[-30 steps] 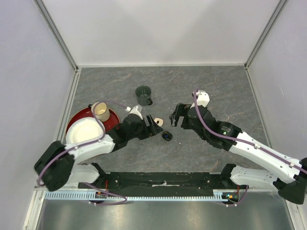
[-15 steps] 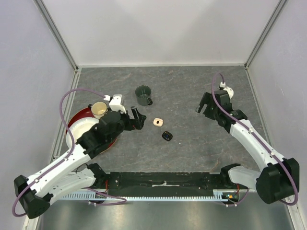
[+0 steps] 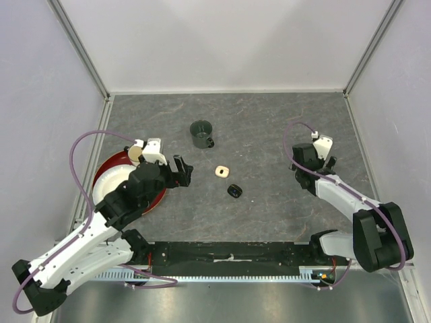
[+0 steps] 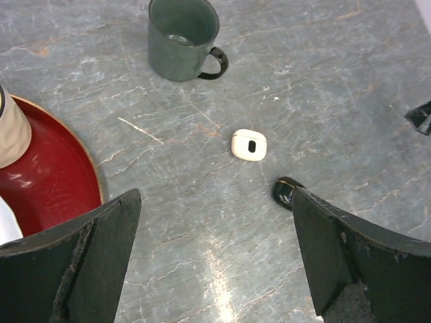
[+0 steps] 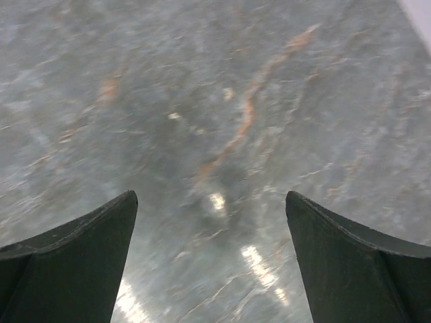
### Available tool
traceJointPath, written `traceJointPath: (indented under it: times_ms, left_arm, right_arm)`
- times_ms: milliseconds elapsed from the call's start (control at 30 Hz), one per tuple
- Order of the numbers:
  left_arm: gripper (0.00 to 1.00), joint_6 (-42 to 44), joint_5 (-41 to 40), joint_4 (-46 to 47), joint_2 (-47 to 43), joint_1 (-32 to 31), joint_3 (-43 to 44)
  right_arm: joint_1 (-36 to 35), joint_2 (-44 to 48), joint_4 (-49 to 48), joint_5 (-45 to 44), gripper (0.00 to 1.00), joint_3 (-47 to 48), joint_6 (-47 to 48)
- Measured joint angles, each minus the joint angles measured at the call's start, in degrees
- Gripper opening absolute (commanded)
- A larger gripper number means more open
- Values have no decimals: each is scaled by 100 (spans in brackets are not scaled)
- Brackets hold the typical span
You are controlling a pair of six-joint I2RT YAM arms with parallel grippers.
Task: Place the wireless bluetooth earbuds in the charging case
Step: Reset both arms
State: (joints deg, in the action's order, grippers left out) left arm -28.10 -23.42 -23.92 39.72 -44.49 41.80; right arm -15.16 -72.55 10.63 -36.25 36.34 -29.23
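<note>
A small cream-white charging case (image 3: 221, 171) (image 4: 249, 145) with a dark oval mark lies shut on the grey table. A black case (image 3: 234, 191) (image 4: 284, 190) lies just in front of it, partly hidden by a finger in the left wrist view. The earbuds are out of view. My left gripper (image 3: 183, 171) (image 4: 214, 195) hangs open to the left of both cases, with nothing between its fingers. Far to the right, my right gripper (image 3: 300, 168) (image 5: 209, 195) is open over bare table.
A dark green mug (image 3: 201, 134) (image 4: 183, 37) stands behind the cases. At the left a red plate (image 3: 110, 168) (image 4: 57, 178) carries a white bowl (image 3: 116, 183) and a beige cup (image 3: 137, 153) (image 4: 10, 131). Walls enclose the table on three sides.
Both arms drew back from the cases. The left gripper opened wider and moved left, leaving the cream case on the table. The right arm swung away right.
</note>
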Motion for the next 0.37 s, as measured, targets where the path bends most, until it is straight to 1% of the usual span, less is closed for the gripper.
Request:
traceJointPath:
  times_ms: [67, 167, 233, 267, 367]
  left_arm:
    - [98, 11, -42, -50, 42, 0, -4]
    - [98, 13, -61, -46, 87, 0, -52]
    - [98, 15, -74, -44, 140, 0, -83]
    - [98, 17, -79, -44, 175, 0, -85]
    - [98, 24, -164, -44, 363, 0, -83]
  right_arm:
    - [-17, 11, -391, -424, 98, -321, 190]
    - [-79, 107, -1764, -905, 98, -1012, 861]
    - [-114, 146, -2898, -1082, 98, -1641, 1362]
    - [-118, 144, -3307, -1141, 98, -1893, 1587]
    - [-122, 149, -4138, -1204, 98, -2304, 1996]
